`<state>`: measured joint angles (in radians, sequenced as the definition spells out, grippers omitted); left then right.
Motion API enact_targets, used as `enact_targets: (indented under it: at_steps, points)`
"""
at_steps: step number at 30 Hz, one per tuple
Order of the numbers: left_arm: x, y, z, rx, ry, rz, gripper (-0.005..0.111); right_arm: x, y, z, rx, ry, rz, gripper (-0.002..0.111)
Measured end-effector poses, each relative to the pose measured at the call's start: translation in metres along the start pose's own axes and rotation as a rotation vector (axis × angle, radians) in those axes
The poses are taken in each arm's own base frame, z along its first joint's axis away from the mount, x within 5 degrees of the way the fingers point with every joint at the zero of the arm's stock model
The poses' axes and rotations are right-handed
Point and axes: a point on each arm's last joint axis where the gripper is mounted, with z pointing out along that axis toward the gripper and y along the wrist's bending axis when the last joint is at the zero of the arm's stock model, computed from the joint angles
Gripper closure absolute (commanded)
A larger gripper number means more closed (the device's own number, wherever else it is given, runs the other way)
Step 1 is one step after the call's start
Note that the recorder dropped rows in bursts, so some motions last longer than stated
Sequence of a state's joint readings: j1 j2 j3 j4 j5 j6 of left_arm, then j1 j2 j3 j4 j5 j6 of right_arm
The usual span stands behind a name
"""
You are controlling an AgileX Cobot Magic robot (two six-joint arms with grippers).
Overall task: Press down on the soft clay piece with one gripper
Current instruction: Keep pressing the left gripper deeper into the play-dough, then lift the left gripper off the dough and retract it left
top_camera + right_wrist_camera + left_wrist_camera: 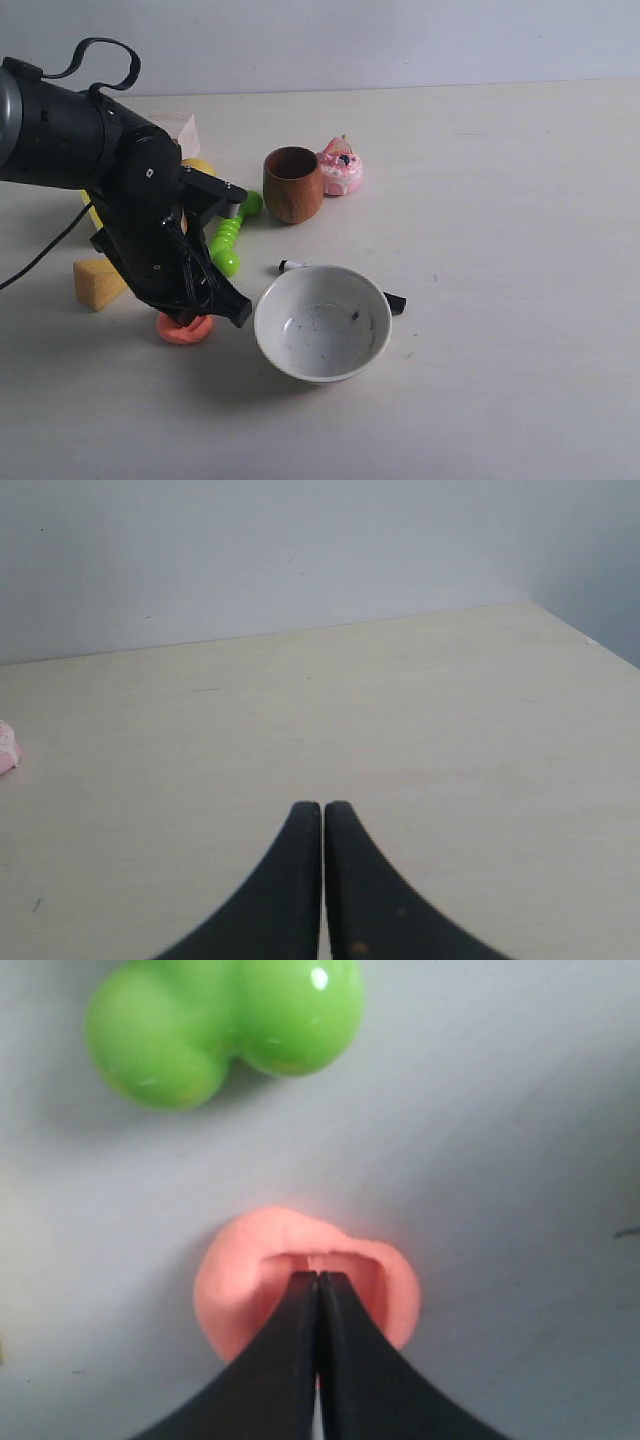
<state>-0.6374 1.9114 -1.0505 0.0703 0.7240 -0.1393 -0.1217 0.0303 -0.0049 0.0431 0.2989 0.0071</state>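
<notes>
The soft clay piece [185,329] is a small salmon-orange lump on the table, left of the white bowl. In the left wrist view the clay piece [232,1285] shows a rectangular dent in its top. My left gripper [318,1276] is shut, and its joined fingertips sit in that dent. In the exterior view the left gripper [192,318] comes down onto the clay from above, hiding much of it. My right gripper [322,806] is shut with nothing in it, over bare table, and does not appear in the exterior view.
A white bowl [322,323] stands just right of the clay, with a black marker [395,301] behind it. A green bead toy [229,235], wooden cup [292,184], pink cake toy [341,166] and yellow-orange wedge [97,282] lie around the arm.
</notes>
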Motion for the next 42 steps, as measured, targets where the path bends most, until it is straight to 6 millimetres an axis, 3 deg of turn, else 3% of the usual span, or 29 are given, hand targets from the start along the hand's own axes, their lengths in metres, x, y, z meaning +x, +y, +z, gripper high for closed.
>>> enact_targets:
  at_steps: [6,14,22,25,35,42]
  points:
    - [0.000,0.000,-0.002,0.000,-0.005,0.000,0.107,0.000,0.000,0.000,0.000,0.000,0.000,0.106]
    - [-0.001,0.001,-0.024,0.009,-0.077,-0.058,0.107,0.000,0.000,0.000,0.000,0.000,0.000,0.106]
    - [0.016,0.002,-0.043,0.057,-0.293,-0.133,0.107,0.000,0.000,0.000,0.000,0.000,0.000,0.106]
    - [0.029,0.004,-0.059,0.075,-0.378,-0.147,0.107,0.000,0.000,0.000,0.000,0.000,0.000,0.106]
    - [0.067,0.011,-0.140,0.118,-0.702,-0.152,0.107,0.000,0.000,0.000,0.000,0.000,0.000,0.106]
    - [0.102,0.018,-0.174,0.096,-0.867,-0.112,0.107,0.000,0.000,0.000,0.000,0.000,0.000,0.106]
